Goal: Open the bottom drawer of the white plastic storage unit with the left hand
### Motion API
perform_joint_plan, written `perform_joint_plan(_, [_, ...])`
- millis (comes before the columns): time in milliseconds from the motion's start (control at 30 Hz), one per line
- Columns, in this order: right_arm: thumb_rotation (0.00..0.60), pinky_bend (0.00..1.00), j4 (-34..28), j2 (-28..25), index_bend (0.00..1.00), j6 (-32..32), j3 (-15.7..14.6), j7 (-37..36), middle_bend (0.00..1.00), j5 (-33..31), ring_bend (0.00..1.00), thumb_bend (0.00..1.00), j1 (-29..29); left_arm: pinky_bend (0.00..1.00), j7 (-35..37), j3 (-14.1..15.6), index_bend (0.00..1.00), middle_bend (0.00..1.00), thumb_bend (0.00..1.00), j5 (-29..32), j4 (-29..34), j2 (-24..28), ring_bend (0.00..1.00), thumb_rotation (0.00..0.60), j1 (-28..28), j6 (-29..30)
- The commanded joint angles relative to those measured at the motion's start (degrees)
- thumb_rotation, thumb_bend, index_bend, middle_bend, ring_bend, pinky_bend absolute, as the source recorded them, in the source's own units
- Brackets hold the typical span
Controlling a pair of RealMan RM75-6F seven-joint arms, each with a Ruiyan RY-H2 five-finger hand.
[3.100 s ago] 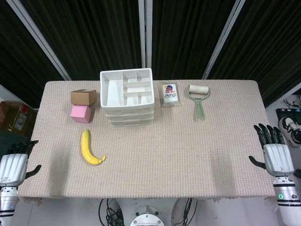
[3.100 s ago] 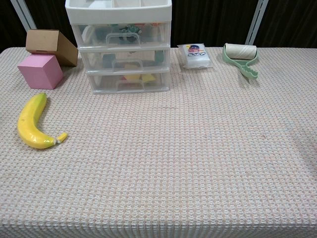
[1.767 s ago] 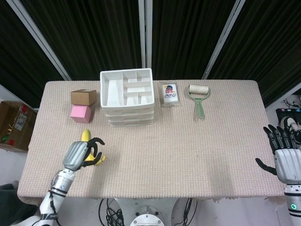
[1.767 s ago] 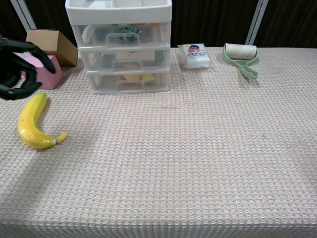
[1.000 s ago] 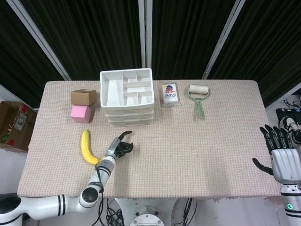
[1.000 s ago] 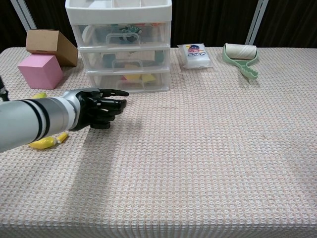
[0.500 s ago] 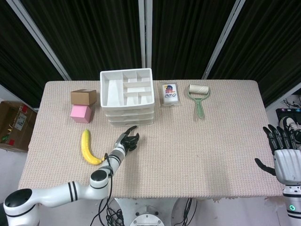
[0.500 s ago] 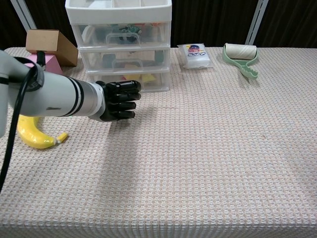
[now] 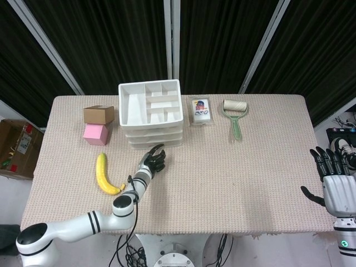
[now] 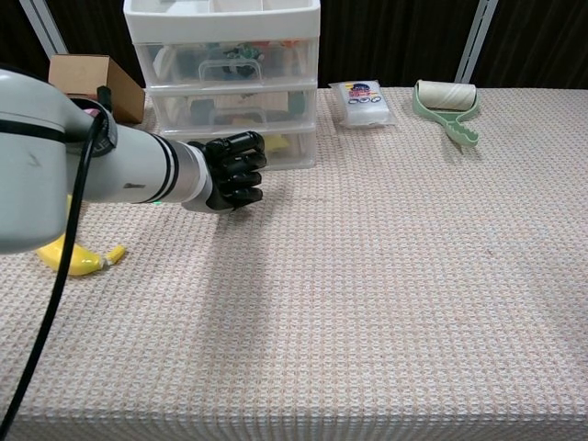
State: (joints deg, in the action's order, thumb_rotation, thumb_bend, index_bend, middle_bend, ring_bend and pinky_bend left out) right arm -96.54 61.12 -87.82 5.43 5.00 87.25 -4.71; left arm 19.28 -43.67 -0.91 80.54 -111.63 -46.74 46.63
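Observation:
The white plastic storage unit (image 9: 150, 105) (image 10: 220, 18) stands at the back of the table, left of centre, with its three drawers closed. My left hand (image 9: 153, 160) (image 10: 234, 170) is right against the front of the bottom drawer (image 9: 167, 142) (image 10: 289, 152). Its fingers are curled in over the spot where the handle sits, and the handle is hidden behind them. Whether they hold the handle cannot be told. My right hand (image 9: 336, 186) hangs beyond the table's right edge with fingers spread, holding nothing.
A banana (image 9: 103, 175) (image 10: 78, 262) lies left of my left forearm. A pink cube (image 9: 94, 134) and a cardboard box (image 9: 98, 114) (image 10: 92, 73) sit left of the unit. A soap packet (image 9: 201, 111) (image 10: 363, 101) and a green lint roller (image 9: 235, 111) (image 10: 446, 101) lie to its right.
My left hand has moved from off the table's left side, over the banana, up to the bottom drawer's front, with its fingers curling in. The drawers remain closed. The right hand has barely moved.

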Motion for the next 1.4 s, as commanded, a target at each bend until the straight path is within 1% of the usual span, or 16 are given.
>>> perform_joint_plan(33, [0.600, 0.00, 0.0, 0.0, 0.00, 0.1, 0.0, 0.1, 0.05, -0.1, 0.00, 0.09, 0.0, 1.00, 0.8, -0.6, 0.20, 0.90, 0.57, 0.5, -0.9, -0.4, 0.99, 0.600, 0.1, -1.2])
perform_joint_plan(267, [0.600, 0.00, -0.1, 0.0, 0.00, 0.4, -0.1, 0.2, 0.05, -0.4, 0.00, 0.09, 0.0, 1.00, 2.1, -1.6, 0.29, 0.90, 0.57, 2.5, -4.0, -0.8, 0.99, 0.600, -0.1, -4.4])
perform_joint_plan(433, [0.600, 0.00, -0.1, 0.1, 0.00, 0.5, -0.1, 0.2, 0.05, -0.5, 0.00, 0.09, 0.0, 1.00, 2.1, -1.5, 0.41, 0.90, 0.60, 3.2, -4.9, -0.4, 0.99, 0.600, -0.3, -5.4])
perform_joint_plan(533, [0.600, 0.00, -0.1, 0.1, 0.00, 0.4, -0.1, 0.0, 0.05, -0.4, 0.00, 0.09, 0.0, 1.00, 1.8, -1.1, 0.45, 0.90, 0.61, 4.4, -4.9, 0.1, 0.99, 0.600, -0.2, -5.8])
perform_joint_plan(833, [0.600, 0.00, 0.4, 0.5, 0.00, 0.1, -0.4, -0.5, 0.05, -0.2, 0.00, 0.09, 0.3, 1.00, 1.5, 1.3, 0.48, 0.90, 0.62, 9.8, -1.4, 3.2, 0.99, 0.600, 2.1, -9.6])
perform_joint_plan(1033, [0.600, 0.00, 0.6, 0.7, 0.00, -0.3, -0.5, -0.7, 0.05, 0.3, 0.00, 0.09, 0.5, 1.00, 2.1, 3.1, 0.48, 0.90, 0.62, 12.7, 0.8, 4.9, 0.99, 0.600, 3.1, -11.2])
perform_joint_plan(1100, [0.600, 0.00, 0.7, 0.7, 0.00, -0.4, -0.6, -0.7, 0.05, 0.4, 0.00, 0.09, 0.5, 1.00, 2.3, 3.5, 0.47, 0.90, 0.62, 13.4, 1.4, 5.4, 0.99, 0.600, 3.3, -11.5])
perform_joint_plan(1167, [0.600, 0.00, 0.7, 0.7, 0.00, -0.4, -0.6, -0.8, 0.05, 0.5, 0.00, 0.09, 0.6, 1.00, 2.3, 4.1, 0.40, 0.90, 0.61, 13.4, 2.6, 6.0, 0.99, 0.600, 3.6, -11.9])
perform_joint_plan(1233, [0.600, 0.00, 0.8, 0.7, 0.00, -0.4, -0.6, -0.9, 0.05, 0.5, 0.00, 0.09, 0.6, 1.00, 2.1, 4.8, 0.25, 0.89, 0.60, 12.7, 3.9, 6.7, 0.99, 0.600, 3.7, -11.7])
perform_joint_plan(1300, [0.600, 0.00, 0.8, 0.7, 0.00, -0.5, -0.6, -1.0, 0.05, 0.5, 0.00, 0.09, 0.6, 1.00, 2.0, 5.5, 0.17, 0.87, 0.59, 11.6, 5.2, 7.3, 0.98, 0.600, 3.9, -11.1])
perform_joint_plan(1400, [0.600, 0.00, 1.0, 0.7, 0.00, -0.6, -0.5, -1.4, 0.05, 0.6, 0.00, 0.09, 0.6, 1.00, 1.8, 6.5, 0.12, 0.85, 0.59, 10.0, 7.4, 8.2, 0.98, 0.600, 4.4, -10.1])
